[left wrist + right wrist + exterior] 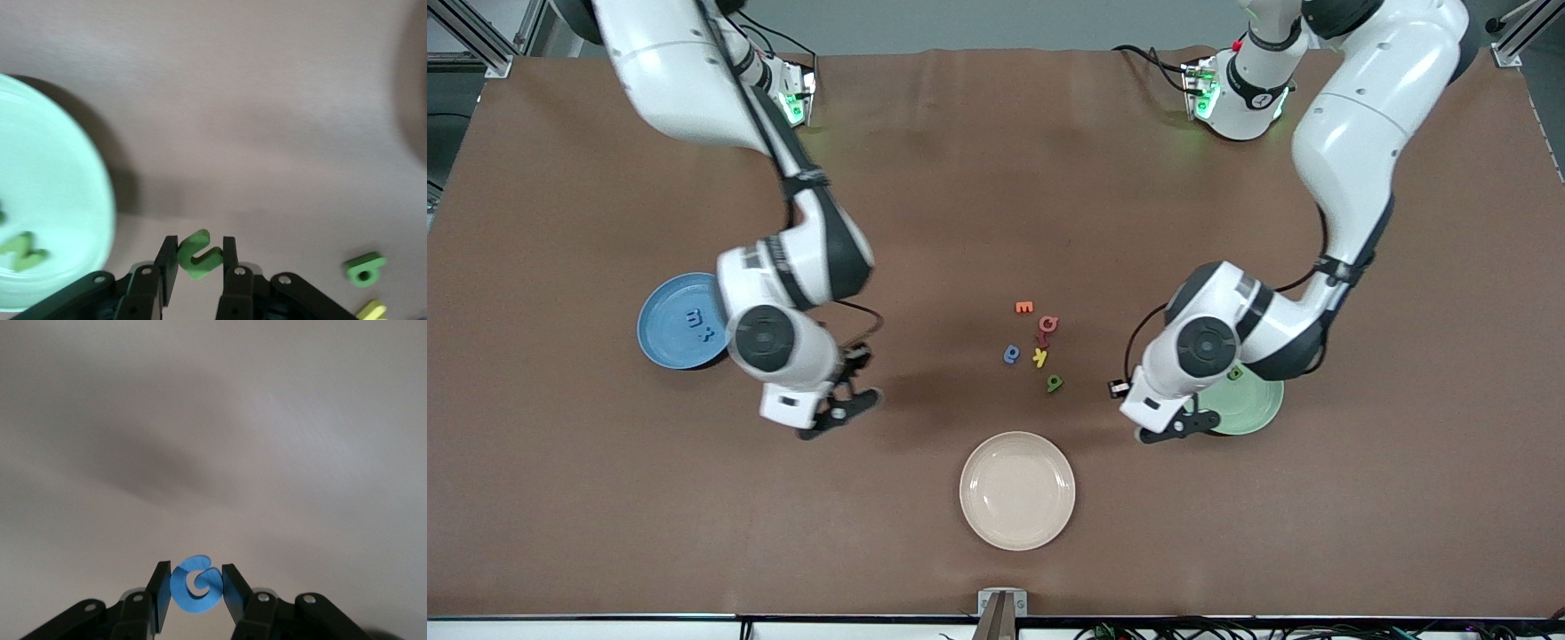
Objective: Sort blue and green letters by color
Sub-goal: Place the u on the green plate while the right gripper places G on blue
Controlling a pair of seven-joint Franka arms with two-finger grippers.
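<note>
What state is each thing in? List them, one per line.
Left gripper: shut on a green letter, beside the green plate.
Right gripper: shut on a blue letter, over bare table.
Blue plate: holds two blue letters.
Cream plate: empty.

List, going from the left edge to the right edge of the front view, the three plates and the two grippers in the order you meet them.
blue plate → right gripper holding the blue G → cream plate → left gripper holding the green u → green plate

Readable letters

Blue plate (667, 331) carries foam letters m (695, 316) and x (703, 335); an orange E (1024, 308) lies on the desk (996, 178).
</note>
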